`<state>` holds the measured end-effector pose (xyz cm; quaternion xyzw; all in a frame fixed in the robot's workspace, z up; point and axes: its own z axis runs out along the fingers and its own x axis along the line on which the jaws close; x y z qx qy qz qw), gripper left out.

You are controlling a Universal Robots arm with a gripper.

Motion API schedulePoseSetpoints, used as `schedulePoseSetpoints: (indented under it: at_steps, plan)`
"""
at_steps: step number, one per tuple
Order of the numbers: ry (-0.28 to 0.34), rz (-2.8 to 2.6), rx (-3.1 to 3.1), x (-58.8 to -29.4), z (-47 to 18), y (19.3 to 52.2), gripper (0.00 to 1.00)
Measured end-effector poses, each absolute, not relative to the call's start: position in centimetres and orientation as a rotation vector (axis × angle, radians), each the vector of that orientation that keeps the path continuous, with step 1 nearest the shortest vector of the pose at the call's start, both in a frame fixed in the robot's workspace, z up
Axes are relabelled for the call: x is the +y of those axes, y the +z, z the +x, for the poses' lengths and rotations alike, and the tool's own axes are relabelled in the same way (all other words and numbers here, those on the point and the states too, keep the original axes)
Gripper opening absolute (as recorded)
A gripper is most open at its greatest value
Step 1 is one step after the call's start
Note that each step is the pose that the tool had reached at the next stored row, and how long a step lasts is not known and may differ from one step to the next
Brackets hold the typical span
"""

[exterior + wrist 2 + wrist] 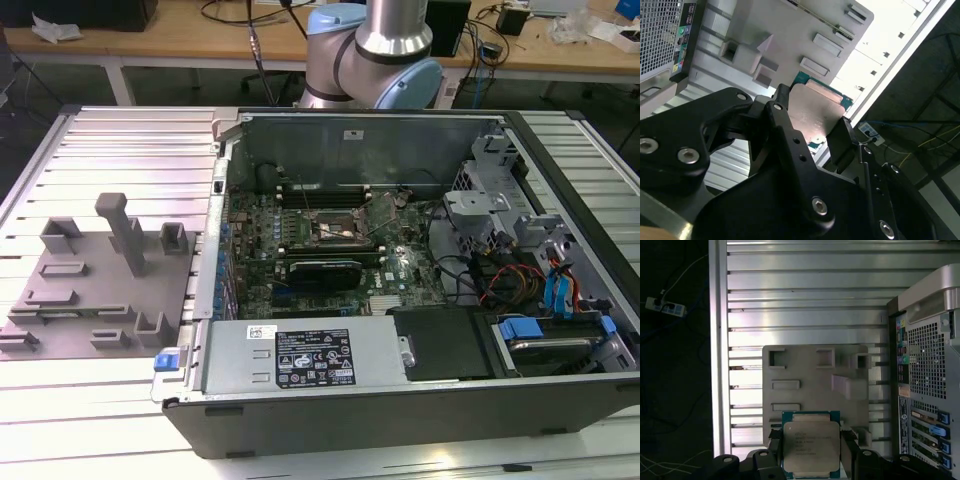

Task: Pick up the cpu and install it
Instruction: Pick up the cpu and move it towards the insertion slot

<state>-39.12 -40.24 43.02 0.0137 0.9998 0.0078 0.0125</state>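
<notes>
Two fingers point(848, 452) either side of cpu point(811, 447)

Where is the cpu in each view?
First wrist view: cpu clamped between the fingers, in front of the grey fixture plate.
Second wrist view: cpu between the fingers, grey fixture plate beyond.
Exterior view: the shared landmark, the grey fixture plate, lies at the exterior view's left, beside the computer case.

Silver cpu point(811, 450) with teal rim, black claw point(811, 442), grey fixture point(810, 372)

open computer case point(400, 415), grey fixture plate point(100, 285)
</notes>
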Motion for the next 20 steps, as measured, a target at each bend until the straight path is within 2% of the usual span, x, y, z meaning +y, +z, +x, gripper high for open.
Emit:
schedulePoseSetpoints:
  at_steps: [20]
  plan:
    - [0.024, 0.043, 3.116, -40.2, -37.2, 43.0, 0.55]
